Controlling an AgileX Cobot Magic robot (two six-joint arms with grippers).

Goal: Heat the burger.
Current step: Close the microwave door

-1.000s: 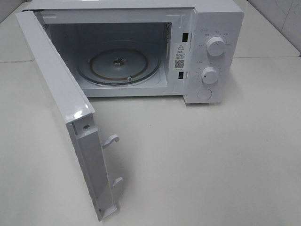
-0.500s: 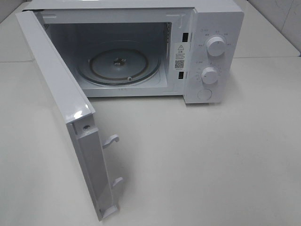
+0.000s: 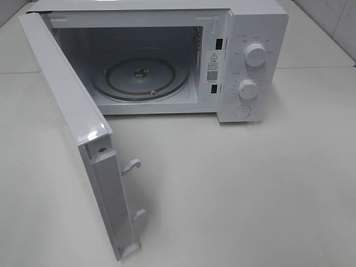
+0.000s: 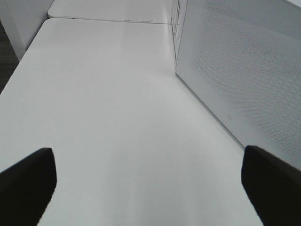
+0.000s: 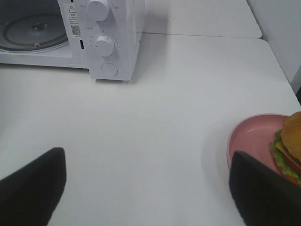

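The burger [image 5: 292, 141] shows only in the right wrist view, cut by the picture's edge: tan bun, green and yellow filling, resting on a pink plate [image 5: 249, 139]. My right gripper [image 5: 148, 188] is open over the bare tabletop, and one finger [image 5: 263, 188] overlaps the plate's near rim in the picture. The white microwave [image 3: 245, 61] stands at the back with its door [image 3: 72, 128] swung wide open and its glass turntable [image 3: 139, 75] bare. My left gripper [image 4: 149, 188] is open above the table, beside the door's outer face [image 4: 244, 70]. Neither gripper shows in the exterior high view.
Two round knobs [image 3: 255, 54] and a round button sit on the microwave's right panel. The open door reaches far forward on the left, with two latch hooks [image 3: 132, 165] on its edge. White tabletop [image 3: 250, 189] lies in front of the microwave.
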